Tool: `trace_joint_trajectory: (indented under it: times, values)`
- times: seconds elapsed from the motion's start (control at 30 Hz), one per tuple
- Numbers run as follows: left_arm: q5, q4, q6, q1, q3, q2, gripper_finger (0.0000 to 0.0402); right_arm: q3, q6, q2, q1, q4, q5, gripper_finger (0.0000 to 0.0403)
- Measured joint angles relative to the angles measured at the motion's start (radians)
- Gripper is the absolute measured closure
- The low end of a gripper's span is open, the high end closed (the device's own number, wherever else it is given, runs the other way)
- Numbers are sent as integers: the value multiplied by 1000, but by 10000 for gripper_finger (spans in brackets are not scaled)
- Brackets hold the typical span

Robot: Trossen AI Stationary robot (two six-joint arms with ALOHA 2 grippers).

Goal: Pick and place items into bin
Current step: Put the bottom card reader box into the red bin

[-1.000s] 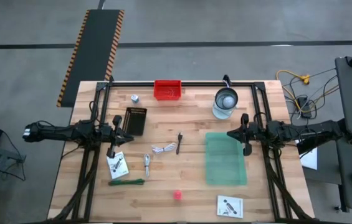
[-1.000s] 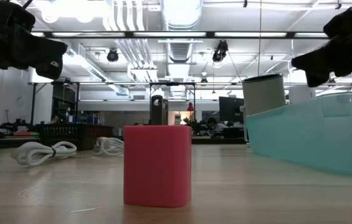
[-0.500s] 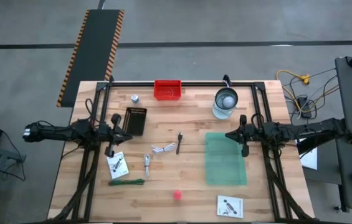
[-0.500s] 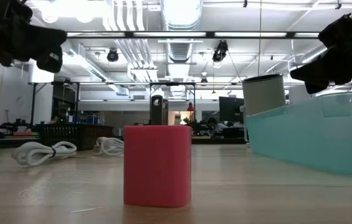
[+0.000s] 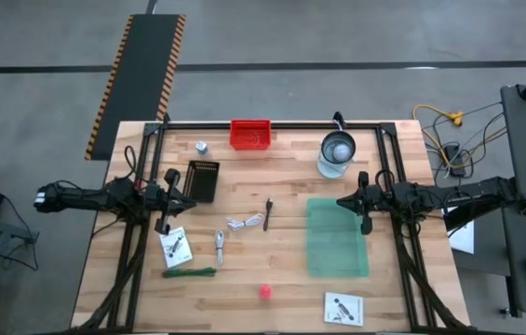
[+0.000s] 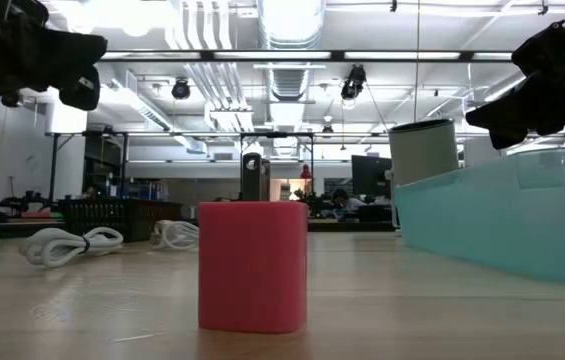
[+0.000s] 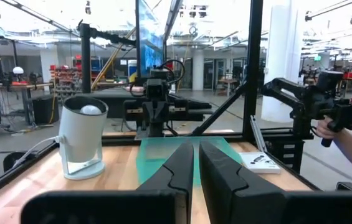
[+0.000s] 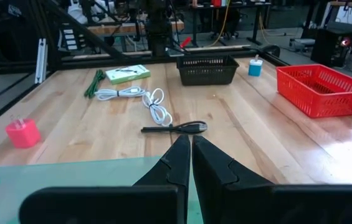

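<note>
We are looking at a light brown wooden table (image 5: 244,298) with a black frame (image 5: 272,126). A bright red basket (image 5: 250,134) is sitting by a black basket (image 5: 202,180). We are seeing a see-through blue-green bin (image 5: 337,238). A pink block (image 5: 265,291) is glowing near a green tie (image 5: 189,274). A white cable (image 5: 244,222) is lying by a bundled black cable (image 5: 268,212). Two flat white boxes (image 5: 343,308) are showing black print. Both arms are looking dark. A black mat (image 5: 145,65) is wearing yellow and black stripes on the grey floor (image 5: 337,37).
</note>
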Motion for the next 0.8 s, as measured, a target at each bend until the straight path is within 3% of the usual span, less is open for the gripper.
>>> trace_joint_trajectory:
  times: [0.27, 0.53, 0.8]
  values:
    - [0, 12, 0, 0, 0, 1, 391, 0, 23, 0, 0, -6, -1, 394]
    - [-4, 9, 0, 0, 0, 2, 391, 0, -54, 1, 0, 8, 0, 394]
    - [-39, 7, 10, 0, 0, 11, 391, 0, -80, 1, 0, 148, 0, 394]
